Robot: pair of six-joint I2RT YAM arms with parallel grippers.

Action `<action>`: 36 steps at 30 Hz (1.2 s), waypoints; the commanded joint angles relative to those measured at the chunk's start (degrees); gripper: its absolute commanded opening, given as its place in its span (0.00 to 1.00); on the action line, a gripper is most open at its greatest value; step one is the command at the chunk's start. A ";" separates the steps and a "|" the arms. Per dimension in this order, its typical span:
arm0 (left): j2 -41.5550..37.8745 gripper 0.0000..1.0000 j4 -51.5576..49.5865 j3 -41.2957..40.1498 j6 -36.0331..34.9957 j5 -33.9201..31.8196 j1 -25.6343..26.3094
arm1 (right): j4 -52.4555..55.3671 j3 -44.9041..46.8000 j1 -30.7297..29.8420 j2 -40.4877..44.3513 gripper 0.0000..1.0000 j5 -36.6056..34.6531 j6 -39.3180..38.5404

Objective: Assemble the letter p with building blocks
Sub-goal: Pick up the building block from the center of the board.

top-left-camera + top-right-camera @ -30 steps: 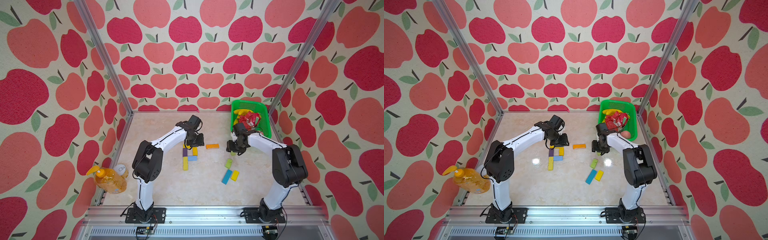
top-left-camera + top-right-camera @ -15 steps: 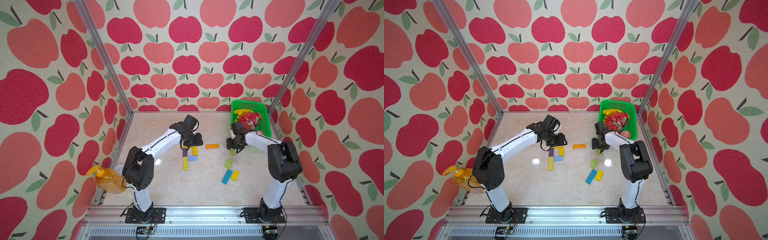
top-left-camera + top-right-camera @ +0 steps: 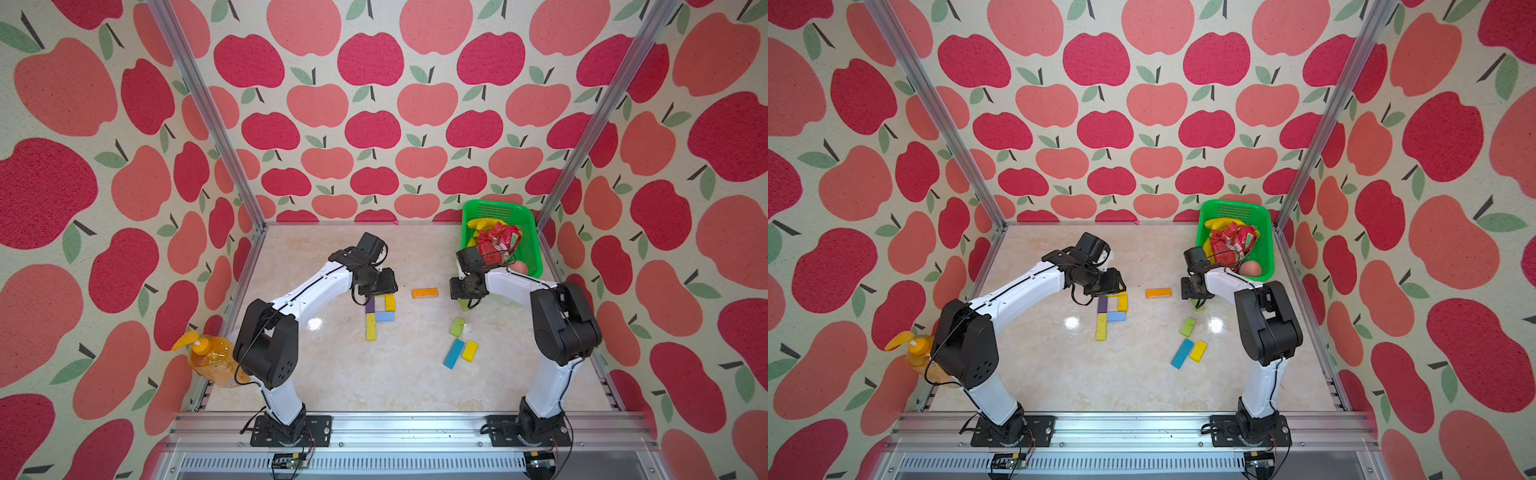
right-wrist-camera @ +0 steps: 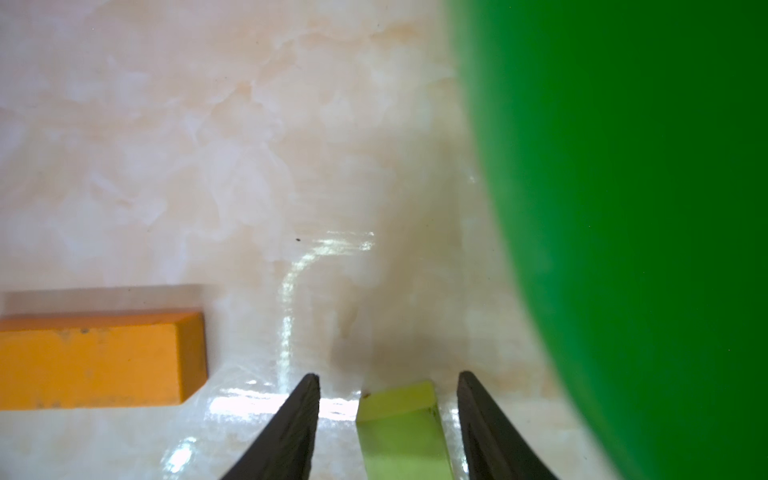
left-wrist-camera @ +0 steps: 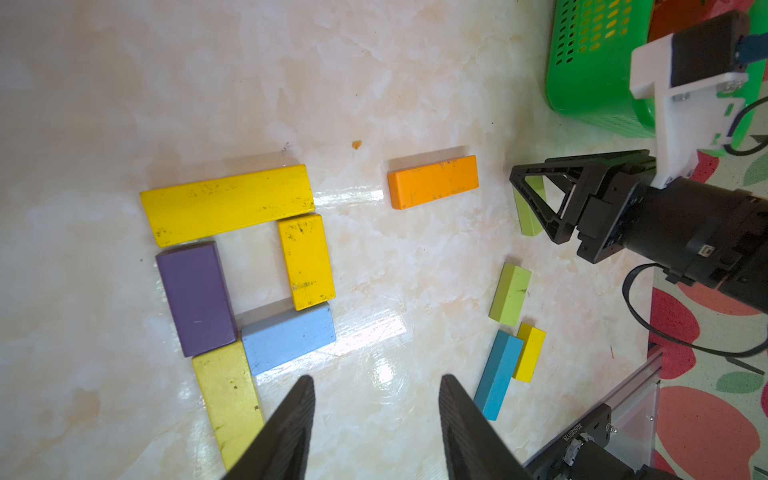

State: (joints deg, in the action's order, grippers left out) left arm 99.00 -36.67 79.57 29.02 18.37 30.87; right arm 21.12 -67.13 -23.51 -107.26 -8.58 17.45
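The left gripper (image 5: pixel 377 380) has lifted off the P (image 5: pixel 195 299), jaws wide and empty. The P, well left of the basket (image 5: pixel 598 75), looks complete. Near the basket, the right gripper (image 4: pixel 388 376) has dropped astride a green block (image 4: pixel 401 432), jaws apart, not yet pinching.

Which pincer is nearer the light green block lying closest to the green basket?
Right. The right pincer straddles that light green block, fingers open on either side of it. The left pincer hangs open by the letter p, with the orange block in between.
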 commanded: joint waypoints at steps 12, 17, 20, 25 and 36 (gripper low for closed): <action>-3.31 0.51 3.06 -4.38 0.87 -1.32 -0.92 | -2.86 12.38 -1.50 4.76 0.56 0.20 2.22; -2.76 0.51 3.35 -4.72 0.88 -0.97 -1.12 | -1.46 12.11 -1.54 3.15 0.54 1.05 2.19; -2.88 0.51 3.27 -4.70 0.78 -1.11 -1.21 | -0.96 12.29 -1.70 3.82 0.46 1.63 2.55; -2.86 0.51 3.35 -4.69 0.67 -1.08 -1.31 | 0.10 12.40 -1.88 4.89 0.25 2.08 2.42; -3.07 0.51 3.52 -5.36 0.64 -1.15 -1.34 | 4.26 8.13 -4.42 12.07 0.17 -0.35 3.12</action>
State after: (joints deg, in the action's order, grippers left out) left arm 96.84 -33.91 75.07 29.21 18.35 29.87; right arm 21.17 -56.99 -26.94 -98.67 -9.15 19.38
